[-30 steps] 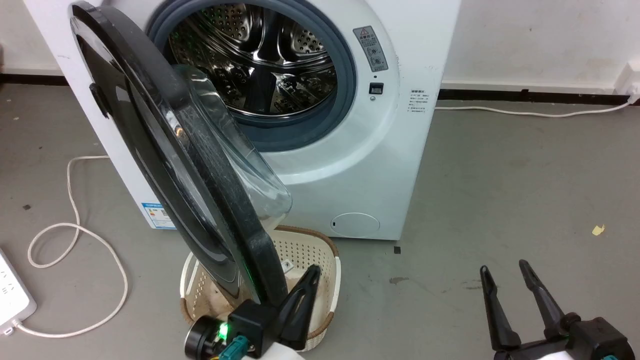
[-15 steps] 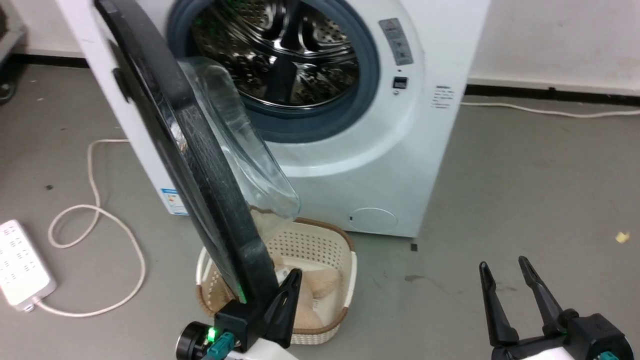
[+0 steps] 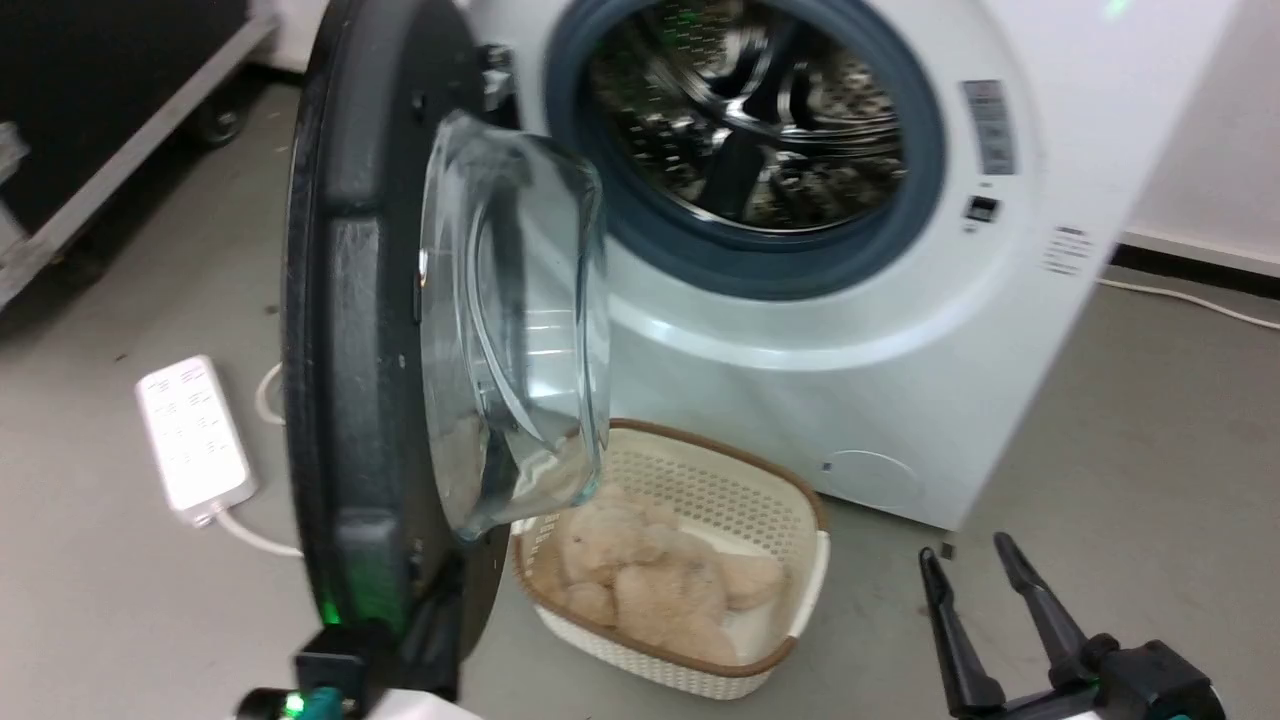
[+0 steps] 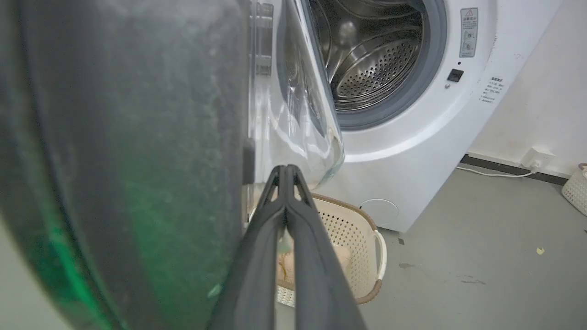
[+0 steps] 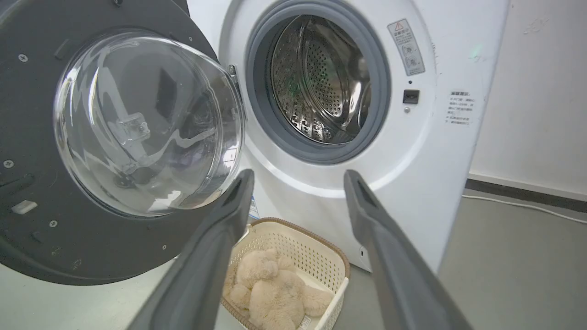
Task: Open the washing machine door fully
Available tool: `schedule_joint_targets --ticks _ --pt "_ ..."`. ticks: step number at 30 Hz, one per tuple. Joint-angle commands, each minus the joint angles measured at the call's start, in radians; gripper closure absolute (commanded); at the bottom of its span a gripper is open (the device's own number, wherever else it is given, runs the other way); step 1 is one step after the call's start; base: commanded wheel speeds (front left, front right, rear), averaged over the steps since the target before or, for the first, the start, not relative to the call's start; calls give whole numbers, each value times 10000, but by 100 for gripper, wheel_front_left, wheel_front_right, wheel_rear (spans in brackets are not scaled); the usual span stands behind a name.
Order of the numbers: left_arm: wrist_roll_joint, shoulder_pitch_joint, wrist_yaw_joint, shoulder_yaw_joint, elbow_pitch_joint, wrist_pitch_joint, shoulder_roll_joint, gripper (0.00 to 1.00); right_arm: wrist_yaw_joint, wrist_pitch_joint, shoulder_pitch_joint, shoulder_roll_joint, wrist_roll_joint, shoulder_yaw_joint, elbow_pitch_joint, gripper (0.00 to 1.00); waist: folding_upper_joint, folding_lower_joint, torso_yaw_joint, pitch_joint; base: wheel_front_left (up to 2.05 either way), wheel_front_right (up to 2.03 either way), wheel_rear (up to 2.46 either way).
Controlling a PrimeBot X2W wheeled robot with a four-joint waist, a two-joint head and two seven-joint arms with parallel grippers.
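Washing machine door (image 3: 345, 330): swung wider than a second ago, about square to the washing machine (image 3: 1010, 330); not yet fully open. Left hand (image 4: 285, 170): closed, beside the door's inner rim. Right hand (image 3: 966, 548): open, idle.

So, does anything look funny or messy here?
A bit odd: a fluffy beige soft toy lies in the laundry basket in front of the washing machine, and a power strip lies loose on the floor.
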Motion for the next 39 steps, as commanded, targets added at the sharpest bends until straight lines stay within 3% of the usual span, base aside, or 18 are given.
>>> schedule_joint_targets --ticks 1,6,14,19,27,30,36,39 --pt "-129 33 134 326 -72 -90 183 100 -7 -45 -52 28 -50 86 -4 0 0 1 567 193 0 0 0" --pt "-737 -370 342 1545 -97 59 807 100 -7 -45 -274 28 -285 193 -10 0 0 1 835 832 0 0 0" --pt "-1699 -1065 246 3167 471 110 1812 100 -7 -4 -625 28 -699 248 31 0 0 1 768 1665 0 0 0" --pt "-2785 -2122 -340 4401 1858 180 2883 100 -7 237 -1031 28 -1053 191 -245 0 0 1 516 2517 0 0 0" --pt "-3187 -3578 -776 4862 4101 48 3866 100 -7 335 -1227 28 -1194 87 -315 0 0 1 255 2962 0 0 0" --pt "-3113 -4016 -1003 4929 5132 -652 4163 100 -7 268 -1289 28 -1133 -45 -259 0 0 1 44 2852 0 0 0" --pt "-2782 -4027 -1284 4814 5274 -1291 4025 100 -7 134 -1137 28 -980 -357 -50 0 0 1 -82 2303 0 0 0" --pt "-2624 -3910 -1477 4724 4773 -1388 3671 100 -7 71 -1053 28 -933 -583 4 0 0 1 -137 1890 0 0 0"
